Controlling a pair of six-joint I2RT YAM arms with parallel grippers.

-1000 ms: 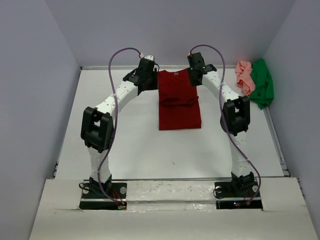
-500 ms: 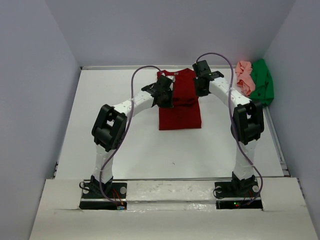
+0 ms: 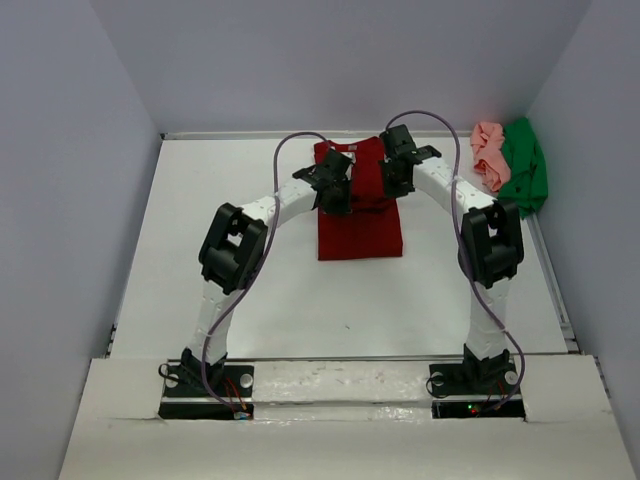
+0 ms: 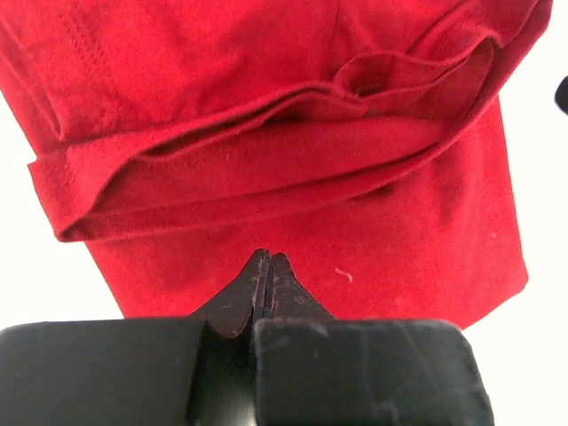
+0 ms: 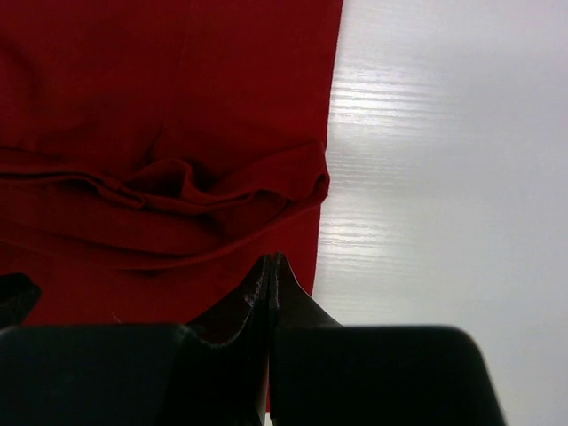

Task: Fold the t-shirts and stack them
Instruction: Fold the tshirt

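Observation:
The dark red t-shirt [image 3: 362, 228] lies on the white table, folded into a narrow strip with a bunched crosswise fold [image 4: 266, 169] across its middle. My left gripper [image 3: 335, 196] hovers over the strip's left side. In the left wrist view its tips [image 4: 268, 257] are pressed together above red cloth, nothing between them. My right gripper [image 3: 394, 180] is over the strip's right edge, tips [image 5: 270, 259] also shut and empty, with the red t-shirt [image 5: 133, 106] and its edge just beyond. The pale pink t-shirt [image 3: 488, 155] and bright green t-shirt [image 3: 525, 172] lie crumpled at the far right.
Grey walls close in the table [image 3: 250, 300] on the left, back and right. The pink and green heap sits against the right wall. Bare white table [image 5: 444, 177] lies to the right of the red shirt.
Both grippers went from open to shut. Both arms swung from the red shirt's far corners nearer, the left one also inward, ending over its bunched middle fold.

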